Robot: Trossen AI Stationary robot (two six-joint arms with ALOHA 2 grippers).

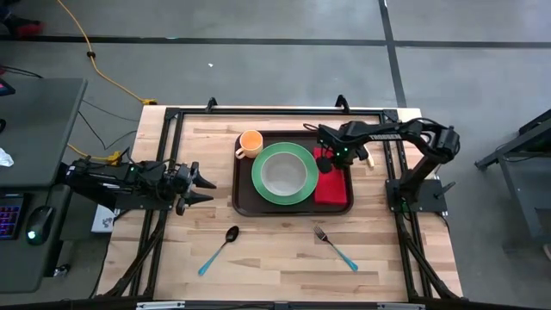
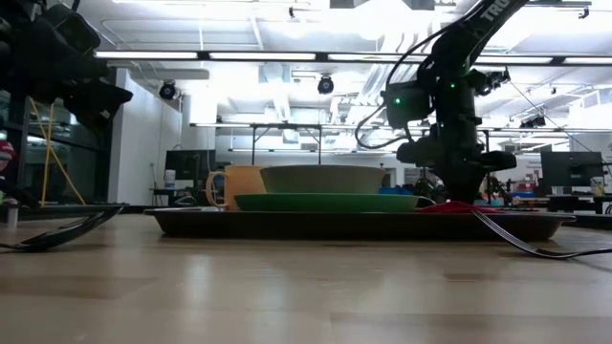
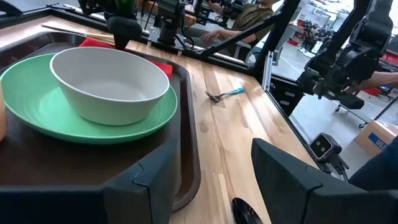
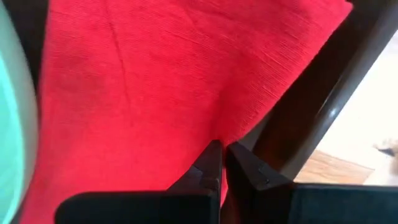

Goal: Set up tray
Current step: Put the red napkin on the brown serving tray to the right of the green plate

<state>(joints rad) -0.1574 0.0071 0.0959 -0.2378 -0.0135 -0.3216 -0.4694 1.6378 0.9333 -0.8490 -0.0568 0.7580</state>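
The dark brown tray (image 1: 244,202) lies mid-table. It carries a green plate (image 1: 258,185) with a white bowl (image 1: 283,172) on it, an orange cup (image 1: 250,142) at its far left corner and a red napkin (image 1: 334,191) along its right side. My right gripper (image 1: 325,162) points down over the napkin's far end, shut on it. My left gripper (image 1: 205,185) stands open left of the tray, level, nothing between its fingers (image 3: 140,183). My right gripper pinches the red napkin at an edge (image 4: 205,134) near its far end, between its two shut fingers. They come from above, pointing down. The rest of the napkin lies spread on the tray beside the plate (image 4: 9,124); one layer or several, I cannot tell.
A spoon (image 1: 219,248) and a fork (image 1: 336,246), both with blue handles, lie on the bare wood between the tray and the near edge. A black frame (image 1: 275,112) runs around the table's edges. People sit in the room beyond.
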